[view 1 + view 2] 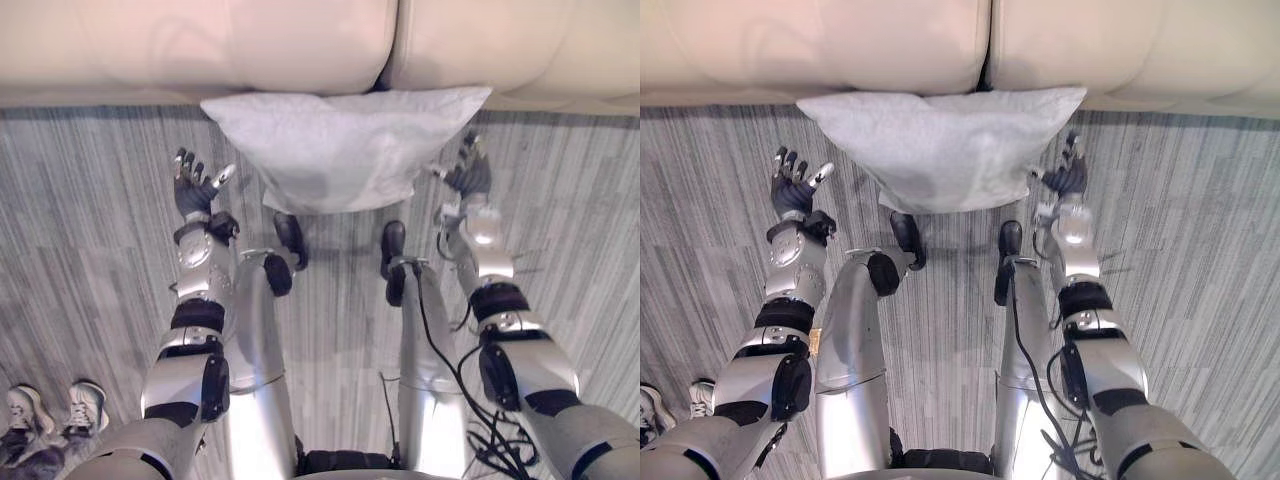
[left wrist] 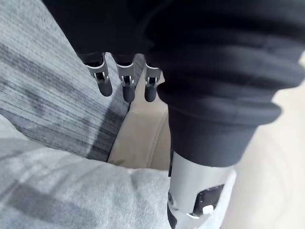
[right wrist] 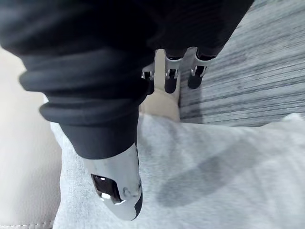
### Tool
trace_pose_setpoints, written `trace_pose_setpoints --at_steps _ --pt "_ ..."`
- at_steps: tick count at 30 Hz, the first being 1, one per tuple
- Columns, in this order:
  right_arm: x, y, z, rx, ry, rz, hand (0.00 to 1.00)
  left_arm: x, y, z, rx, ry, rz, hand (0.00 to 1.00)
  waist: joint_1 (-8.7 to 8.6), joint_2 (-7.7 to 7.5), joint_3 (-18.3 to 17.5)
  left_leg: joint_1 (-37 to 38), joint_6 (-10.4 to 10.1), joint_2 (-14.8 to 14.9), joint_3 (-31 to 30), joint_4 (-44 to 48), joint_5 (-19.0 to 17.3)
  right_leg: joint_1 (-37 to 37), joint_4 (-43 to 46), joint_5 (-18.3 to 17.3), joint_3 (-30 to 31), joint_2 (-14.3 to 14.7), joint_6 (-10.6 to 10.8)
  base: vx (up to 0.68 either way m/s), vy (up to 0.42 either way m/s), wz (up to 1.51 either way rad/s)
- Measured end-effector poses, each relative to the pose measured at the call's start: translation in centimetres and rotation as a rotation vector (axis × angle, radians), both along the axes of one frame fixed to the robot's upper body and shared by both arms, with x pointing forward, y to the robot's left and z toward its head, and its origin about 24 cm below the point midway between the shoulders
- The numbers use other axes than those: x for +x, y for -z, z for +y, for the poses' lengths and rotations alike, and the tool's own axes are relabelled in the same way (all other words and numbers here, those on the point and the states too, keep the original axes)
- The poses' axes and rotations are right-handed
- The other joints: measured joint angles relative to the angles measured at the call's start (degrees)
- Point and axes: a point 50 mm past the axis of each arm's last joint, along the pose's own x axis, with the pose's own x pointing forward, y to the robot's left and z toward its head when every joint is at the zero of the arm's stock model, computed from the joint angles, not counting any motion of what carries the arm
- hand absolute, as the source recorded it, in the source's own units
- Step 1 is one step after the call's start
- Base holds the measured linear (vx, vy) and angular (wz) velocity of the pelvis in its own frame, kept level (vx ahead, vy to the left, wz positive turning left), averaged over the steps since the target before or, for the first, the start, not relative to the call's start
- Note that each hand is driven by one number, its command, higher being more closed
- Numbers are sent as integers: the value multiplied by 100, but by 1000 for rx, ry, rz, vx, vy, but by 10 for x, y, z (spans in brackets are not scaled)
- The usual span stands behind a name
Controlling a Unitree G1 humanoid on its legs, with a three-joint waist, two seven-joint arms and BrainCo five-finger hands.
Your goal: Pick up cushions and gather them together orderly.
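On the striped grey floor (image 1: 90,250), against the cream sofa (image 1: 200,50) base, grey cushion (image 1: 340,150) leaning tilted, between both hands, left hand (image 1: 192,195) fingers spread, relaxed, holding nothing, near the cushion's left edge, right hand (image 1: 468,178) fingers straight, nothing grasped, just beside the right edge.

L hand (image 1: 196,192), R hand (image 1: 468,176): fingers (image 2: 125,81) relaxed.

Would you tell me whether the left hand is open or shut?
Open: the left hand has its fingers spread, apart from the cushion, holding nothing.
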Motion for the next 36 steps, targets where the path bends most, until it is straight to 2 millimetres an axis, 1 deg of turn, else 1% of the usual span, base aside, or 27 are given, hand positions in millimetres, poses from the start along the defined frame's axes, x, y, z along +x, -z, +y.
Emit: trace_pose_setpoints --at_steps 1,2,3,4,6,8,10,11,14,16,19,21,22,23,24,25,26,27,28,29,30,31,33,35,36 --pt "2 -14 3 18 -4 -42 0 2 -13 -7 16 20 -40 0 3 0 0 -132 -2 -3 0 40 -1 -137 87 -6 -14 -27 1 -87 -10 15" --pt "4 -25 7 39 -6 -73 100 5 -24 -14 33 43 -74 0 10 0 0 -238 -14 2 5 40 -6 -248 115 -5 -29 -42 -1 -85 -9 14" --pt "5 -28 9 46 -8 -83 100 6 -28 -17 38 52 -84 0 5 0 0 -279 -11 10 15 39 0 -293 129 -5 -35 -51 0 -75 -9 15" --pt "5 -35 13 58 -14 -99 100 9 -36 -26 49 76 -102 100 -13 0 0 -352 -9 36 57 30 11 -373 156 -9 -56 -90 3 -59 -7 15" --pt "7 -44 21 102 -20 -121 100 12 -46 -44 54 114 -124 100 -30 0 -1 -436 12 163 206 -9 63 -484 160 -2 -82 -128 -3 -44 -1 12" --pt "7 -47 28 124 -27 -127 100 14 -52 -57 51 136 -134 100 -42 0 -1 -473 60 202 269 -18 95 -552 160 16 -64 -127 -28 -3 12 -2" --pt "7 -49 33 120 -32 -133 100 14 -54 -59 37 123 -134 100 -81 0 -1 -498 99 210 277 -16 116 -576 162 18 -63 -125 -29 2 17 -1" --pt "6 -50 38 117 -49 -138 100 14 -54 -56 37 102 -130 100 -147 -1 -1 -507 133 219 278 -14 139 -583 164 18 -70 -121 -29 9 32 -3" --pt "4 -52 47 90 -81 -157 100 13 -57 -51 36 71 -133 100 -167 -1 -1 -507 133 286 274 19 139 -587 189 18 -101 -84 -29 2 25 -7" --pt "-1 -51 50 75 -95 -177 100 12 -61 -52 33 60 -146 100 -179 -3 -3 -496 132 298 247 35 141 -581 249 17 -127 -77 -30 -7 7 2" --pt "-12 -43 54 66 -117 -204 100 1 -62 -54 40 56 -186 100 -210 -4 -11 -296 103 302 241 6 163 -399 235 12 -140 -76 -39 -31 16 4" --pt "-23 -26 56 68 -131 -198 100 -11 -51 -55 52 68 -201 100 -262 -10 -22 248 67 297 248 -169 181 160 37 30 -156 -73 -73 -32 2 4" --pt "-27 -21 57 69 -135 -200 100 -15 -49 -55 60 71 -206 100 -271 -14 -26 427 54 292 255 -248 186 343 -50 38 -159 -73 -87 -34 -20 5" --pt "-38 -13 57 71 -138 -216 100 -24 -44 -56 74 72 -221 100 -280 -18 -29 809 -17 276 274 -445 171 732 -256 57 -194 -75 -135 -31 -29 5" --pt "-43 -9 57 75 -139 -223 100 -28 -41 -56 81 72 -228 100 -281 -19 -29 1015 -44 268 291 -570 186 941 -387 59 -214 -78 -168 -26 -56 9" --pt "-56 0 57 92 -142 -235 100 -37 -34 -57 90 73 -238 100 -292 -21 -31 1490 -80 240 347 -849 208 1411 -669 58 -272 -115 -212 -5 -75 11" --pt "-68 12 57 100 -132 -233 100 -47 -23 -60 97 81 -232 100 -290 -25 -73 1995 -115 189 385 -1130 229 1913 -949 67 -338 -162 -228 13 -81 10" --pt "-75 22 56 102 -126 -220 100 -54 -14 -61 98 81 -219 100 -288 -33 -235 2154 -136 177 407 -1266 243 2077 -1096 71 -377 -180 -234 92 -82 4" --pt "-89 40 55 99 -117 -189 100 -67 4 -62 88 86 -189 100 -279 -51 -645 2410 -197 137 454 -1544 282 2333 -1397 87 -479 -239 -254 129 -51 -3" --pt "-103 48 55 91 -117 -181 100 -79 16 -63 77 93 -171 100 -258 -57 -755 2870 -280 91 465 -1781 341 2814 -1692 208 -538 -255 -273 162 -34 -3" --pt "-110 51 55 89 -120 -179 100 -85 22 -62 69 91 -163 100 -251 -57 -788 3117 -278 92 473 -1868 342 3080 -1829 245 -563 -248 -262 172 -3 -3" --pt "-122 58 55 71 -125 -172 100 -95 33 -62 58 93 -138 100 -256 -61 -940 3516 -272 88 506 -2051 346 3506 -2103 261 -589 -226 -248 216 3 -3" --pt "-138 69 56 64 -152 -151 100 -112 56 -61 56 103 -70 100 -249 -94 -1262 4185 -282 68 654 -2439 342 4181 -2608 333 -616 -203 -224 285 15 -9" --pt "-147 78 58 51 -176 -126 100 -126 75 -57 57 107 -1 100 -257 -128 -1473 4774 -307 -13 781 -2823 360 4736 -3105 433 -563 -189 -186 286 29 -16" --pt "-151 85 59 31 -204 -97 100 -138 91 -54 62 115 60 100 -309 -136 -1703 5163 -388 -146 793 -3222 418 5110 -3570 539 -544 -204 -157 220 32 -10"
